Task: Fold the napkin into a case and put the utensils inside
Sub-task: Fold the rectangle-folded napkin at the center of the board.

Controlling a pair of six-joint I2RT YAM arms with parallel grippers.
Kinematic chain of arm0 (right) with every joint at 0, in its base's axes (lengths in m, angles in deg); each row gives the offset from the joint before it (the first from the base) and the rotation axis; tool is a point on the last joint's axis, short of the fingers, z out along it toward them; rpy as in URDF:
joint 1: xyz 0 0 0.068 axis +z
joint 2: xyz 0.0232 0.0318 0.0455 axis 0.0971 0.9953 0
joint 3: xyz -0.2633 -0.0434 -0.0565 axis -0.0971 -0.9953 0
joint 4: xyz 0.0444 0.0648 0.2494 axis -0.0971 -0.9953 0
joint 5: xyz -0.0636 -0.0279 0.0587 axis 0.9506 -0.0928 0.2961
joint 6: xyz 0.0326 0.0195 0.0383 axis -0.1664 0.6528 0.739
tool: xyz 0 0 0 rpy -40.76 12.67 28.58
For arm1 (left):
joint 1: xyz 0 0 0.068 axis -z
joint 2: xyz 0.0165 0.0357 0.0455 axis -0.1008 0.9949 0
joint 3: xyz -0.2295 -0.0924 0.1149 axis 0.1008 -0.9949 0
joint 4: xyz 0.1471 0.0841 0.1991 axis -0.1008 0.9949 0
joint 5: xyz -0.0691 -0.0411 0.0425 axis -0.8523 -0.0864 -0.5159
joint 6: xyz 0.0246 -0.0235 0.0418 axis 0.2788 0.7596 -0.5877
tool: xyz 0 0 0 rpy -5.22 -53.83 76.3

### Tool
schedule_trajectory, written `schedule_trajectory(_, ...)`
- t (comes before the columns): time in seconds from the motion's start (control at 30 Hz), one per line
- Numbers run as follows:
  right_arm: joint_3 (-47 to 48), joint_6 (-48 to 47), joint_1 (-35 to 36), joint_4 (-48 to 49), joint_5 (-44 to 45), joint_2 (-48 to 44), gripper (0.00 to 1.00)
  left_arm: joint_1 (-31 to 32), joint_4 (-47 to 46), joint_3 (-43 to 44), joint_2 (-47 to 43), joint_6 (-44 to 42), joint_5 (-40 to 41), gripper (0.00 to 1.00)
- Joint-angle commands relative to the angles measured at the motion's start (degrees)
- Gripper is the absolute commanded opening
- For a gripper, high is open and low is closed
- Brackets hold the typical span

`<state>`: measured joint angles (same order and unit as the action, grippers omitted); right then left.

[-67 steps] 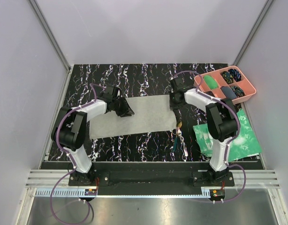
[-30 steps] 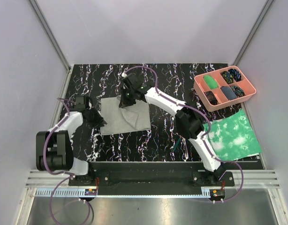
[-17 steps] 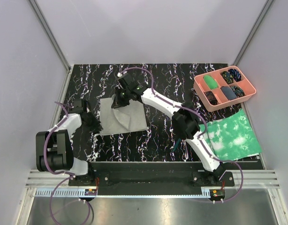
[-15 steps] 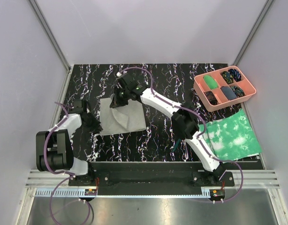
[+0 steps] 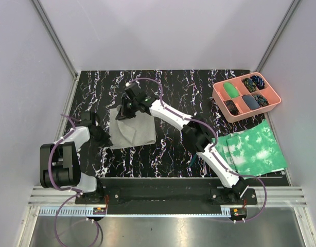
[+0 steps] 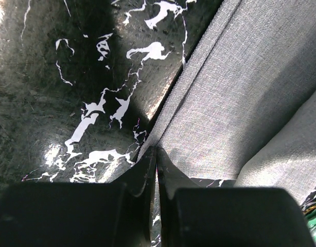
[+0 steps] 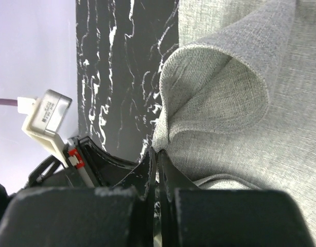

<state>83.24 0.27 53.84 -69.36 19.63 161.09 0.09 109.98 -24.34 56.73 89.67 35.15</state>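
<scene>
Now, nearest first: the short slender utensils [image 5: 191,160] with teal and brownish handles lie close to my bases, half hidden under my right arm [image 5: 209,154], well apart from the cloth and from both sets of fingertips. Further out, my left gripper [image 6: 156,154] sits low over the black white-veined table top [image 6: 70,103]. Its fingers are drawn together to a slit and the tips touch the left hem of the plain light-grey cloth napkin [image 5: 135,131]. Whether the hem is caught between them I cannot tell. The napkin lies to the right of those fingers, doubled over, its left edge running near-to-far. Farthest out, my right gripper [image 7: 158,152] is clamped on a raised loop of the cloth at the far-left corner. Judgement: the right gripper carries the fold and the left gripper is nearer the hem, so the held flap should come down along that near-to-far edge.
</scene>
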Motion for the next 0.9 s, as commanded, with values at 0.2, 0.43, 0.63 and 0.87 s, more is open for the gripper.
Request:
schedule_trajectory(0.2,4.9,4.1,1.6,2.8,-2.8,2.2,0.00,-0.3,-1.7,-1.1,-1.2,-0.3,0.9,0.06)
schedule_trajectory(0.43,6.4,4.7,1.7,3.2,-3.9,4.9,0.00,-0.2,-1.5,-1.2,-1.8,-0.1,0.7,0.06)
schedule_trajectory(0.63,9.4,4.8,1.6,3.7,-4.7,7.9,0.04,-0.5,-1.0,-1.7,-4.2,1.1,2.2,0.12)
schedule_trajectory(0.87,12.1,1.4,0.8,1.6,-10.9,7.3,0.39,-4.1,3.9,1.0,-16.6,-0.9,4.1,0.31)
